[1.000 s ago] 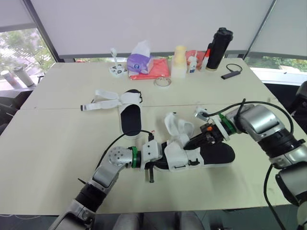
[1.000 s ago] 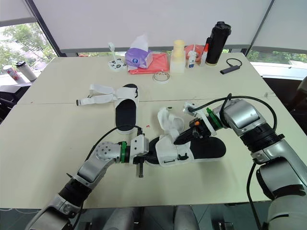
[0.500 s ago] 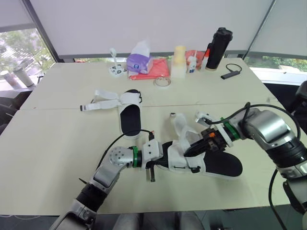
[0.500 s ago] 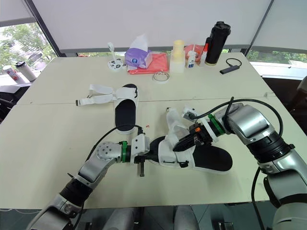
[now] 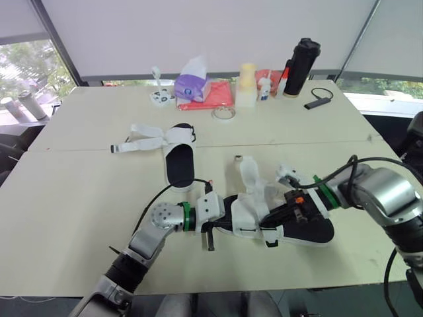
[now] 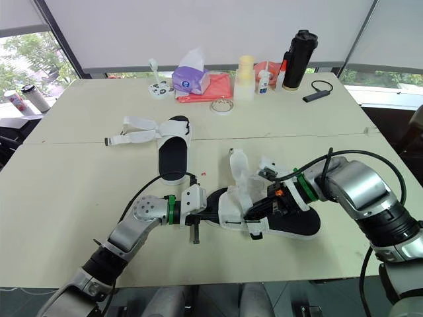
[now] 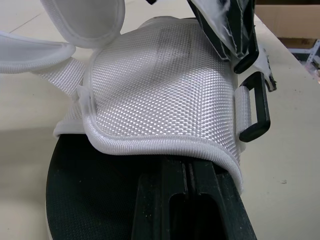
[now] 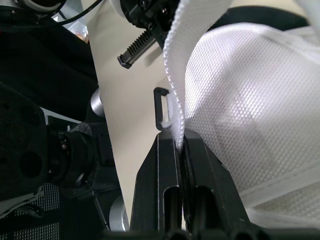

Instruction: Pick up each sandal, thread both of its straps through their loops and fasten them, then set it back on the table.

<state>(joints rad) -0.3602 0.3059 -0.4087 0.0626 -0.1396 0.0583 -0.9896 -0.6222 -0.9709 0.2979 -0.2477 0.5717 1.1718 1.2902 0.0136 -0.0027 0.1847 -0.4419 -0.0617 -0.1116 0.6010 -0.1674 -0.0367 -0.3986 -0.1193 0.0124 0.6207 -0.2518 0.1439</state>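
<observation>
while left gripper (image 7: 187, 170) is clamping the sandal (image 6: 294, 224) upper to anchor it, right gripper (image 8: 180, 145) is pinching the strap (image 6: 238, 165), loop (image 8: 158, 107) just beside its tip, lining up for threading.

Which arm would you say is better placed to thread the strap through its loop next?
The right. Its pincer is shut on the strap, just beside the black loop, while the left pincer is shut on the sandal, apparently steadying it.
</observation>
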